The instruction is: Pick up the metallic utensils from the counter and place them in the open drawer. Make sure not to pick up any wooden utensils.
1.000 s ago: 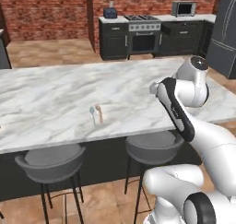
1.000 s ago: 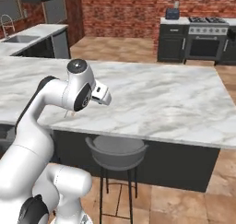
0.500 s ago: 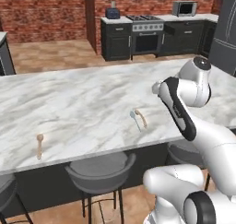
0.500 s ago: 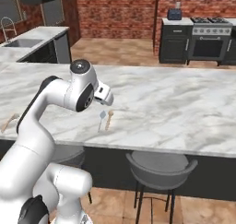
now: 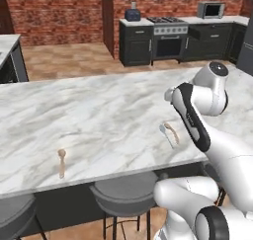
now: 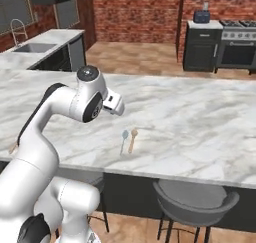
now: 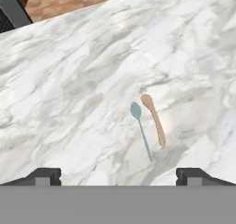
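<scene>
- Check the gripper (image 7: 118,174) in the hand view: its two dark tips sit at the far left and far right of the bottom edge. The jaws stand fully spread and grip nothing.
- Locate the metal spoon (image 7: 140,131), a thin grey-blue utensil, flat on the white marble counter (image 5: 99,110) between the two tips and apart from both.
- Note its lie in the hand view: bowl toward 11 o'clock, handle toward 5 o'clock.
- Note the wooden spoon (image 7: 154,119) just beside it at 3 o'clock, nearly parallel. You cannot tell whether the two touch.
- In the left base view, find the same pair, metal spoon (image 5: 166,134) and wooden spoon (image 5: 172,132), near the counter's front edge, close beside the arm's forearm.
- Observe a second wooden spoon (image 5: 62,161) at 9 o'clock from the pair, well apart.
- Find the open drawer (image 5: 196,33) at 12 o'clock, projecting from the black cabinets beside the stove (image 5: 168,36).
</scene>
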